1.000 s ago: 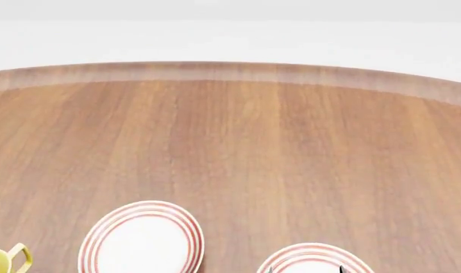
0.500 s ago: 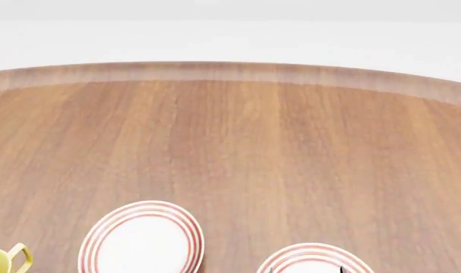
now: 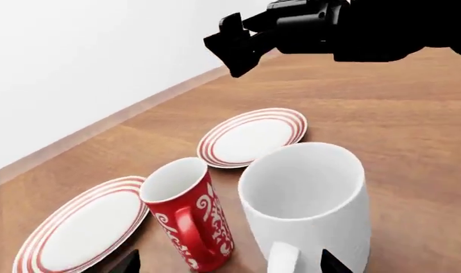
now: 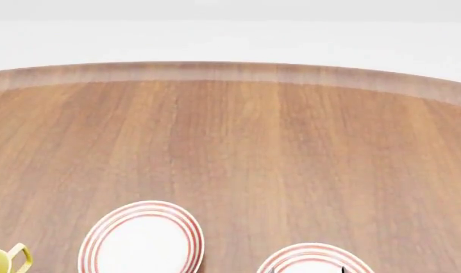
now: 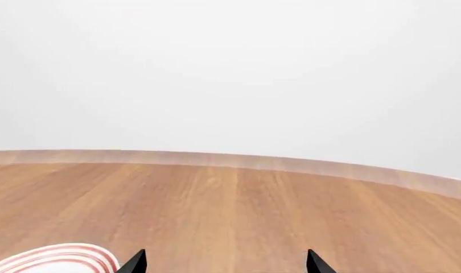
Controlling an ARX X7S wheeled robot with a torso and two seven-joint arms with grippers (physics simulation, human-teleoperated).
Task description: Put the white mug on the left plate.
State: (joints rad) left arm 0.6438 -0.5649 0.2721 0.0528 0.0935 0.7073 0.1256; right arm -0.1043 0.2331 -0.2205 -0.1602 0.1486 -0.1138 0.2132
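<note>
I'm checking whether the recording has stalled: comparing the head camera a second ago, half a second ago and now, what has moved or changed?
Nothing visibly changed in the head view. The left plate, the second plate at the bottom edge, the yellow-handled mug at the corner and the table sit exactly as before, and no mug has been placed on either plate.

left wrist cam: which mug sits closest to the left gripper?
The white mug, tall, all white, between the left gripper tips. The red patterned mug stands beside it, smaller.
</note>
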